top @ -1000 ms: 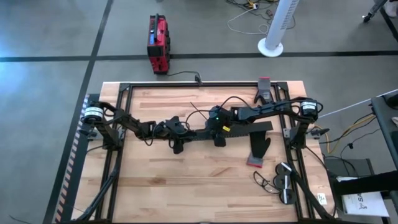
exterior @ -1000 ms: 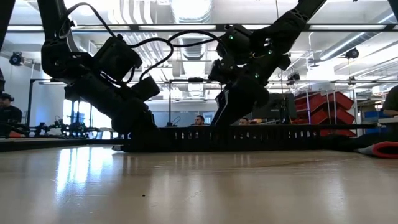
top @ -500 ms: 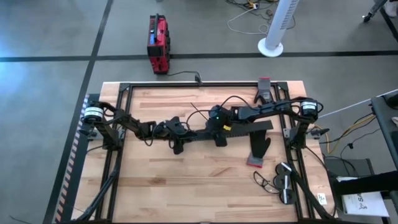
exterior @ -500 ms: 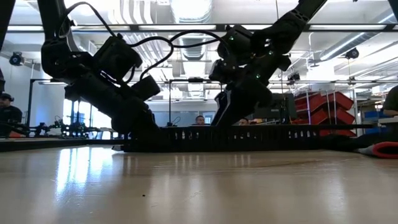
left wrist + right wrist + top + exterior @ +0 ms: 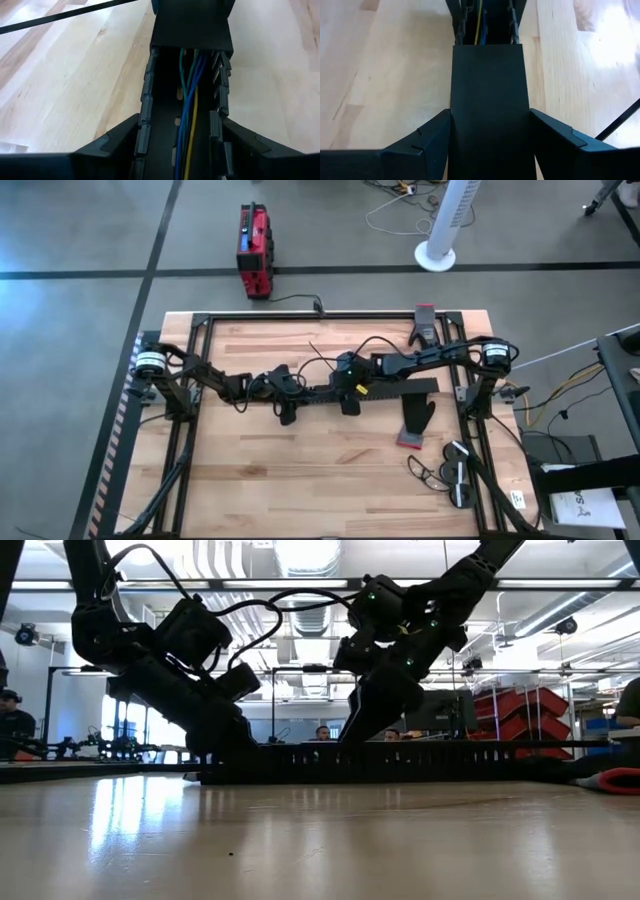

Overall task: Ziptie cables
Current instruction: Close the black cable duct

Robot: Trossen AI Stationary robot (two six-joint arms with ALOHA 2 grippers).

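A long black slotted duct lies flat across the middle of the table. The cables, thin green, blue and yellow wires, run along its open channel; in the right wrist view they show beyond a smooth black cover closing part of the duct. My left gripper stands over the duct's left end. My right gripper stands over the covered stretch just to its right. Each has one finger on either side of the duct. My left gripper pinches the duct's two slotted side walls between its fingers, near the duct's left end. The fingers slant down from above and the left and lie across the duct. The duct lies on the table with the wires in its channel. My right gripper pinches the covered stretch of the duct by its two long sides. Its fingers slant down from above and the right and lie across the duct. The duct stays flat on the table.
A thin black strap lies on the wood beside the duct. A black glove with a grey and red cuff lies right of centre, and a pair of black-framed glasses beside round black objects at the near right. A black frame borders the table.
My right gripper has shifted slightly along the duct toward the table's left edge, nearer my left gripper. The duct has stayed flat on the table.
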